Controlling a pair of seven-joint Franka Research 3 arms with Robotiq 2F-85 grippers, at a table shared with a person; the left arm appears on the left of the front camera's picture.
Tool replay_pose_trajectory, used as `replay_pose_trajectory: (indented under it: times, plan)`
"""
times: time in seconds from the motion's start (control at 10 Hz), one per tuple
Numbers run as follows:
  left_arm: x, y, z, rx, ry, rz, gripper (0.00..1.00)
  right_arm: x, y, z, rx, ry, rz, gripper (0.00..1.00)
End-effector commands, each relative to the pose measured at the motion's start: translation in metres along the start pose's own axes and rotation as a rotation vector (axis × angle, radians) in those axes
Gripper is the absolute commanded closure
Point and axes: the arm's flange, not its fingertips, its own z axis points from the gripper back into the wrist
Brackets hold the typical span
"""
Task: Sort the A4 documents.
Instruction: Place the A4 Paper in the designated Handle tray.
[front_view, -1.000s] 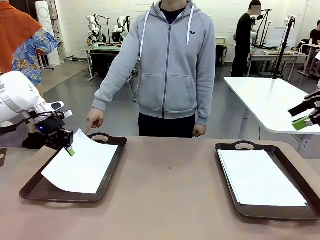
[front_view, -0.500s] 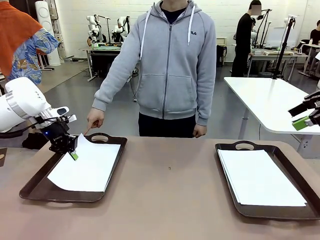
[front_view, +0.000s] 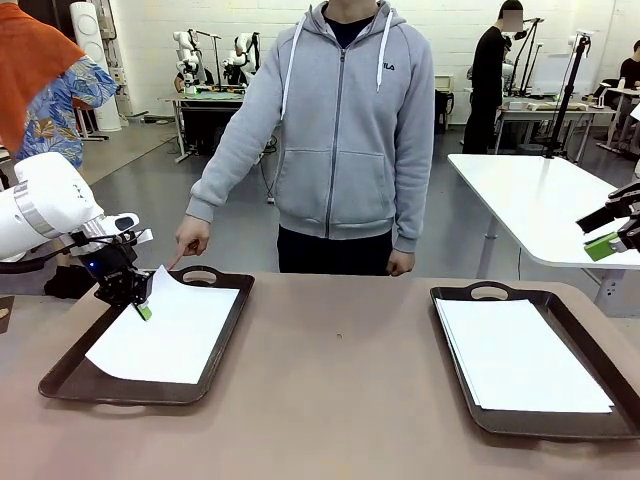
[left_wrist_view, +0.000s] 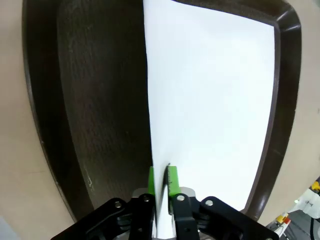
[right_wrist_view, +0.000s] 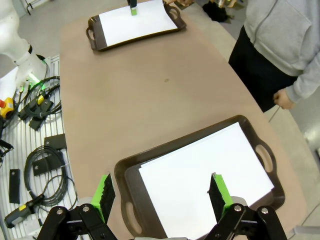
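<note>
Front view: left tool (front_view: 143, 309) is pinching, jaws nearly closed, a white sheet's (front_view: 165, 328) raised corner over the left tray (front_view: 60, 378); far right, the right tool (front_view: 607, 243) is hanging wide open, empty, above the stacked sheets (front_view: 520, 355).

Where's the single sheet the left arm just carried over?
In the front view, the single sheet lies in the left brown tray, its far-left edge between the fingers of the left pincer, near the person's pointing hand.
</note>
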Motion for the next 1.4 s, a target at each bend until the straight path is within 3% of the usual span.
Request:
replay_pose_trajectory:
  times: [0.0, 0.3, 0.4, 0.5, 0.6, 0.7, 1.3]
  plan:
    - [0.003, -0.005, 0.003, 0.042, 0.001, 0.013, 0.65, 0.0, 0.001, -0.001, -0.003, 0.013, -0.001, 0.02]
    - [0.004, -0.005, 0.006, 0.058, 0.005, 0.015, 0.4, 0.0, 0.001, -0.001, -0.003, 0.013, -0.001, 0.02]
    - [0.004, -0.005, 0.009, 0.07, -0.003, 0.018, 0.26, 0.0, 0.001, -0.001, -0.003, 0.013, -0.001, 0.02]
    - [0.004, -0.006, 0.013, 0.077, 0.0, 0.015, 0.2, 0.0, 0.001, -0.001, -0.003, 0.013, -0.001, 0.02]
    - [0.005, -0.006, 0.016, 0.088, -0.002, 0.017, 0.06, 0.0, 0.001, -0.001, -0.003, 0.013, -0.001, 0.02]
    - [0.005, -0.007, 0.019, 0.104, -0.006, 0.019, 0.0, 0.0, 0.001, -0.001, -0.003, 0.013, -0.001, 0.02]
    - [0.003, -0.008, 0.022, 0.058, -0.03, 0.052, 0.0, 0.0, 0.001, -0.001, -0.003, 0.013, -0.001, 0.02]
